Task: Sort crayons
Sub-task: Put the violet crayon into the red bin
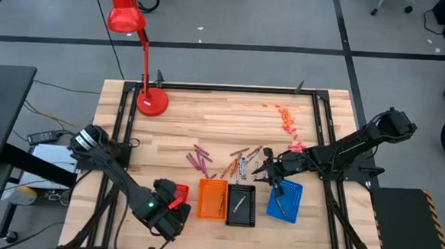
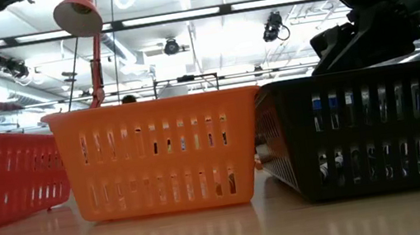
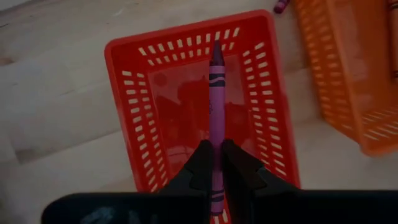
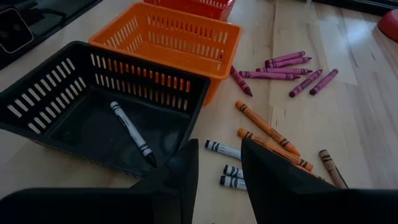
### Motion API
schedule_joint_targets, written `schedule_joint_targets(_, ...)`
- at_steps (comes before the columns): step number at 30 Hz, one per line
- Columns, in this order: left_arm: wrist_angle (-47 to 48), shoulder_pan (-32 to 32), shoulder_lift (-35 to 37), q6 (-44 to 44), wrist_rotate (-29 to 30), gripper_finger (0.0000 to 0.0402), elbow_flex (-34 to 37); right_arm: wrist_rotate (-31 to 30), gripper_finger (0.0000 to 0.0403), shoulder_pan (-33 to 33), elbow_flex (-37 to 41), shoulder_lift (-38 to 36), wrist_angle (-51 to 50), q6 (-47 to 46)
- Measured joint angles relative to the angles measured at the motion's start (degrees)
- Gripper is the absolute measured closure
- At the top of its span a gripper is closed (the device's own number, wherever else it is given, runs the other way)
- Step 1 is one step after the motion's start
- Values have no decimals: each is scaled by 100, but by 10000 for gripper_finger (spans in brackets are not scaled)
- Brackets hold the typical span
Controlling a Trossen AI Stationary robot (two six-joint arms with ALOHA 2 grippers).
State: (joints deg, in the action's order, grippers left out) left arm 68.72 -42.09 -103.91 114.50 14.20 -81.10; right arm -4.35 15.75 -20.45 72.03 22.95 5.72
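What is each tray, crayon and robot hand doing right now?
Left gripper: shut on maroon-purple crayon, above red mesh tray.
Red mesh tray: empty.
Right gripper: open, holding nothing, over loose crayons.
Black mesh tray: one grey-white crayon inside.
Loose crayons: lying on the wooden table.

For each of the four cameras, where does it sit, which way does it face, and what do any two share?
High: overhead, looking down at a slant on the table; both arms show.
Low: at tabletop height, facing the orange tray and black tray; an arm shows top right.
Left wrist: above the red tray, left pincer shut on a purple crayon.
Right wrist: open right pincer over loose crayons.
Shared: low and right wrist both show the orange and black trays.
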Motion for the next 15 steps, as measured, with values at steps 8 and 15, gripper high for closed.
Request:
schedule_joint_targets(8,6,0,-399,-4,-282,376,0,-1,278,0,0,0,6,-5)
schedule_joint_targets(15,-17,0,-640,6,-479,376,0,0,278,0,0,0,8,-28)
